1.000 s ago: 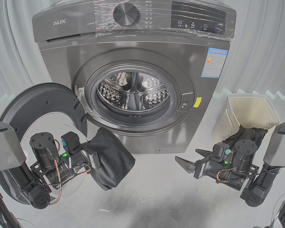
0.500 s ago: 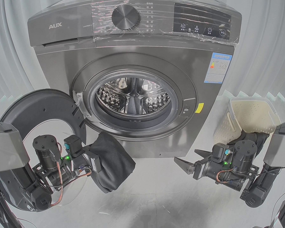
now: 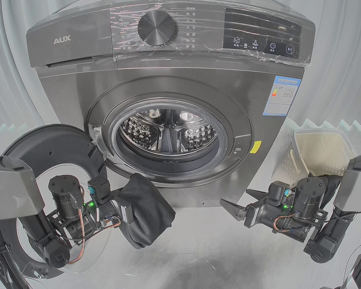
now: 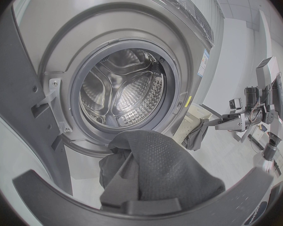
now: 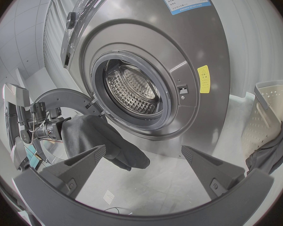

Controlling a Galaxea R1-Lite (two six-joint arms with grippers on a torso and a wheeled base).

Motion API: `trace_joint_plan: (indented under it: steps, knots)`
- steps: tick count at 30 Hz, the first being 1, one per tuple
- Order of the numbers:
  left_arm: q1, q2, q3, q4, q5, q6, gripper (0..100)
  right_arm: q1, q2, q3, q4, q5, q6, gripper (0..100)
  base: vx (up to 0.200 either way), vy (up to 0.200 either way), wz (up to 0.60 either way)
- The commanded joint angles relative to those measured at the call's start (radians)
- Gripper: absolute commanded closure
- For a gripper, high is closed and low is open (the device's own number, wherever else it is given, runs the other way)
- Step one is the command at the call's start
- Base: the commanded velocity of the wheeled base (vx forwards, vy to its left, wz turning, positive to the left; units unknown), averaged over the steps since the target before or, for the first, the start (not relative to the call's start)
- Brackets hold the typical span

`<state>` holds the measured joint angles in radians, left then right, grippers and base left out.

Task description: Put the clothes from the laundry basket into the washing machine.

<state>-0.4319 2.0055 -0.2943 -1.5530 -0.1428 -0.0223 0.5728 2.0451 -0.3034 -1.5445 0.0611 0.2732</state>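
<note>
The dark garment [image 3: 148, 209] hangs clamped in the left tool [image 4: 138, 189], just outside the washing machine [image 3: 168, 73] at 7 o'clock of its drum opening [image 3: 168, 135]. The door [image 3: 52, 149] stands open at 8 o'clock. At 4 o'clock the right tool [image 3: 237, 199] hovers with fingers apart and empty, near the laundry basket [image 3: 325, 149], where more dark clothes [image 3: 331, 183] spill out.

Grey front-loader washing machine [image 3: 168, 81] has its round door [image 3: 48, 145] swung wide open to the left, so the steel drum [image 3: 168, 135] is showing. A dark grey garment [image 3: 148, 209] hangs bunched up just below the opening's lower-left rim. The cream perforated laundry basket [image 3: 321, 149] sits on the floor to the machine's right, with another dark garment [image 3: 331, 181] spilling over its edge.
</note>
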Motion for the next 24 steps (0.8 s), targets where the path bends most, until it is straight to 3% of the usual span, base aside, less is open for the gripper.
trace_joint_plan:
  steps: [1, 6, 12, 18, 20, 23, 24]
  knots:
    - [-0.002, 0.006, 0.0, -0.001, 0.0, -0.001, 100, 0.001, 0.001, 0.0, 0.0, 0.0, 0.0, 0, 0.2, 0.0, 0.0]
    - [-0.011, 0.007, 0.001, -0.001, 0.0, -0.001, 100, 0.001, 0.001, 0.001, 0.0, -0.001, 0.0, 0, 0.2, 0.0, 0.0]
    - [-0.013, 0.013, 0.004, -0.001, 0.0, 0.001, 100, 0.001, 0.001, 0.0, -0.002, 0.0, 0.0, 0, 0.0, 0.0, 0.0]
    - [-0.014, 0.018, 0.006, -0.001, 0.0, -0.001, 100, 0.001, 0.001, 0.001, 0.0, 0.0, 0.0, 0, 0.2, 0.0, 0.0]
    - [-0.039, 0.016, 0.007, -0.001, 0.003, -0.001, 100, 0.001, 0.001, 0.001, 0.0, 0.0, 0.0, 0, 0.0, 0.0, 0.0]
    - [-0.06, 0.007, 0.006, -0.001, 0.028, -0.001, 100, 0.002, 0.006, 0.004, 0.0, 0.0, 0.0, 0, 0.0, 0.0, 0.0]
    - [-0.091, 0.001, 0.007, -0.001, 0.057, -0.002, 100, 0.002, 0.003, 0.004, -0.002, 0.0, 0.001, 0, 0.0, 0.0, 0.0]
